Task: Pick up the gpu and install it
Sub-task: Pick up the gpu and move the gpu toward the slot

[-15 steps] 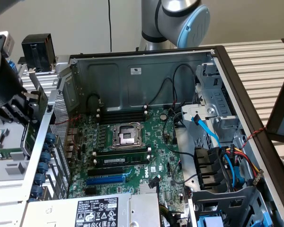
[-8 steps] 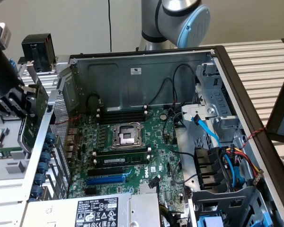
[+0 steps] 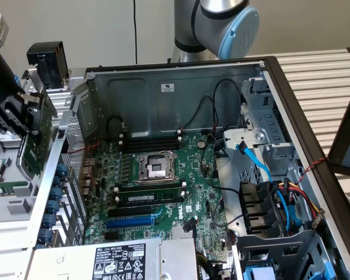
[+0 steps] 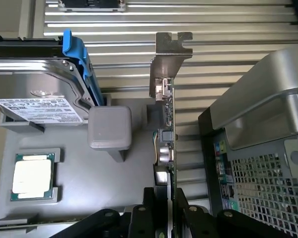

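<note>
My gripper (image 4: 165, 204) is clamped on the gpu (image 4: 167, 74); the card sits edge-on between my fingers, its silver bracket pointing away from me. The exterior view shows the open computer case (image 3: 181, 87) and motherboard (image 3: 163, 186) beside me. The wrist view shows a hard drive (image 4: 37, 84) and a CPU chip (image 4: 34, 176) beyond my fingers.

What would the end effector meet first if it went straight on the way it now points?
The end effector grips the graphics card; pushing on, that card would probably meet the grey tray first. Depth is unclear.
</note>
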You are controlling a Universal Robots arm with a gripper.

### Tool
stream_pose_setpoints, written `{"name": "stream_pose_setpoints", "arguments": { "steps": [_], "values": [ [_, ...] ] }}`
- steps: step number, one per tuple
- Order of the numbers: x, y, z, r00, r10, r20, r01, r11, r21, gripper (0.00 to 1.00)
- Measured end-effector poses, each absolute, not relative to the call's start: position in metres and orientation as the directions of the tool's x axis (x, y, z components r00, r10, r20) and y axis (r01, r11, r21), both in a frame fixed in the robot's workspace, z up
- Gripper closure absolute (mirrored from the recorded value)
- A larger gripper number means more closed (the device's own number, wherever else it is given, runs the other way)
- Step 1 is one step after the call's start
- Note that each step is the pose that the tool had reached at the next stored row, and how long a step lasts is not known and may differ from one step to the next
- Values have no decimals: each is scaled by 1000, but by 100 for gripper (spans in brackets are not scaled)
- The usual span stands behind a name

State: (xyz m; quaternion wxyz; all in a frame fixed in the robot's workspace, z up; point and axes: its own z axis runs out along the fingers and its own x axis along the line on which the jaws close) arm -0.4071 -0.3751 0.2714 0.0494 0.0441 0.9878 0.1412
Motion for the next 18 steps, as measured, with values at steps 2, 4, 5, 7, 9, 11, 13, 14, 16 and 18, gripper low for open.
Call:
{"name": "stream_pose_setpoints", "arguments": {
  "steps": [2,4,5,7,9,11,13,14,16,18],
  "values": [
    [-407,-377,275,-992,101,-77,75,956,283,73],
    [-407,-379,277,-992,101,-71,77,956,282,73],
    [-407,-380,278,-992,101,-69,78,956,282,73],
    [-407,-382,281,-993,101,-64,79,957,281,73],
    [-407,-384,283,-993,101,-57,81,957,280,73],
    [-407,-388,286,-994,101,-49,83,957,279,73],
    [-407,-390,290,-994,101,-45,85,957,277,73],
    [-407,-392,293,-994,101,-44,85,957,277,73],
    [-407,-394,301,-994,101,-43,85,957,277,73],
    [-407,-395,309,-994,101,-41,86,957,276,73]
  ]
}}
